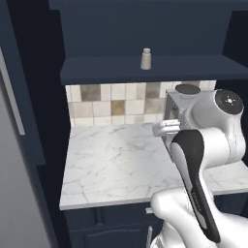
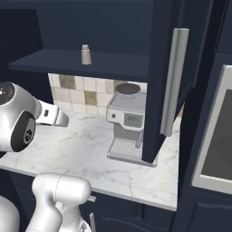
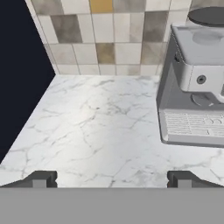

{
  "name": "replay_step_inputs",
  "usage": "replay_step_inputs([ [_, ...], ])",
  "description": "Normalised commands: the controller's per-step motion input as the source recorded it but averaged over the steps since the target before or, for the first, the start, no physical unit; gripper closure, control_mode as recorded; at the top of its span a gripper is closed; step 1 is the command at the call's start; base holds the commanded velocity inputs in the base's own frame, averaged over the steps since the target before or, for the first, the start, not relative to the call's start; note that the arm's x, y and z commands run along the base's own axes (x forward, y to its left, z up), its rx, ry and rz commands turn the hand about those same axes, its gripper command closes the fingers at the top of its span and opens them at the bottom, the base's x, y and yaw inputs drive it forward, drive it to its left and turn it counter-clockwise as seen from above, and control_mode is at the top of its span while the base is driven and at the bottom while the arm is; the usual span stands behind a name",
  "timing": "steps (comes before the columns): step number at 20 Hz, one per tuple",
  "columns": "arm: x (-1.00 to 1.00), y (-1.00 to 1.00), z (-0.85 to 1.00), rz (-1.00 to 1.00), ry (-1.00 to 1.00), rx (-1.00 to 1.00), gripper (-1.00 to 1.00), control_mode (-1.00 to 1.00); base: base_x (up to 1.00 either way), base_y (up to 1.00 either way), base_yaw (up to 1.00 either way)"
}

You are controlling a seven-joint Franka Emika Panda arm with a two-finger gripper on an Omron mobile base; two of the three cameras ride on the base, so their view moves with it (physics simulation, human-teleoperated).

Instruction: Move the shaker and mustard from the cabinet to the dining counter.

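Shaker, tiny, pale grey-white and cylindrical, stands upright on the open shelf of the dark navy upper cabinet. Two-finger gripper, fingers spread wide and holding nothing, points down at the white veined marble worktop, well below the shelf. Advise raising the hand and approaching level. Grey coffee machine and the open cabinet door crowd the right side.

Glossy white rounded arm, black inlaid panel, dark round joint caps.
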Motion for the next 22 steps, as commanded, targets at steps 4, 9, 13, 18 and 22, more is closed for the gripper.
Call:
replay_step_inputs([
  [4, -0.04, -0.05, 0.56, 0.00, 0.00, -0.02, -1.00, -1.00, 0.00, 0.00, 0.00],
  [9, 0.00, 0.00, 0.51, 0.00, 0.00, 0.00, -1.00, -1.00, 0.00, 0.00, 0.00],
  [13, 0.30, -0.01, 0.36, 0.00, -0.09, 0.00, -1.00, -1.00, 0.00, 0.00, 0.00],
  [18, 0.30, -0.11, 0.07, 0.00, -0.25, -0.03, -1.00, -1.00, 0.00, 0.00, 0.00],
  [22, 0.18, -0.16, 0.25, 0.00, -0.14, -0.05, -1.00, -1.00, 0.00, 0.00, 0.00],
])
